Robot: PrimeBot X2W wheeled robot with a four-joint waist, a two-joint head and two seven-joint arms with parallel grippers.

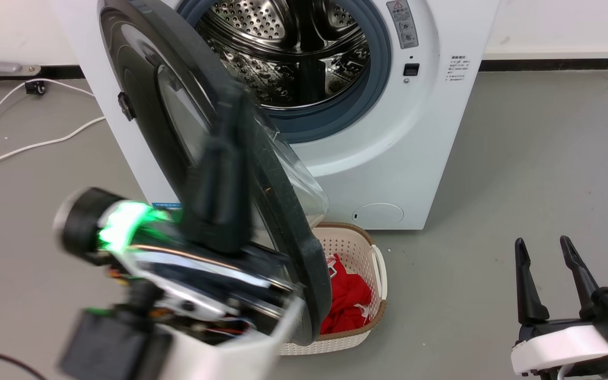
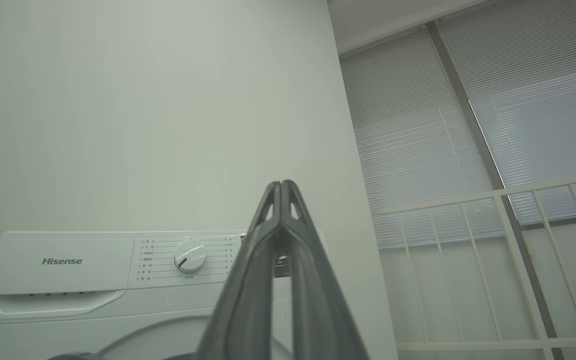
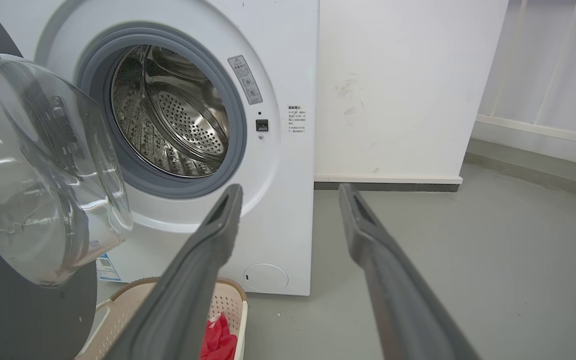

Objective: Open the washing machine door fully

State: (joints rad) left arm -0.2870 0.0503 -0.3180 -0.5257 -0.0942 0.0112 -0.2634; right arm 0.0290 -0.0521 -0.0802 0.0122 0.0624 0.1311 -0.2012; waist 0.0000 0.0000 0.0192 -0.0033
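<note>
The left arm reaches up from the near left, its pale forearm blurred and a green light glowing at the wrist. The left gripper points up along the outer face of the washing machine door. Whether it touches the door cannot be told. In the left wrist view, the left gripper has its two long dark fingers pressed flat together with nothing between them. They aim above the white control panel and its round dial.

The right gripper rests low at the near right above the grey floor. Its jaws are spread wide and it holds nothing.

The door is swung out toward the near left, away from the washing machine, and shows almost edge-on. It is round and glossy black with a thick matte rim. Its clear glass bowl bulges toward the machine.

Behind the door lies the open perforated steel drum, ringed by a grey-blue rubber gasket. A cream, hole-patterned laundry basket holding red cloth sits on the floor below the door's edge.
</note>
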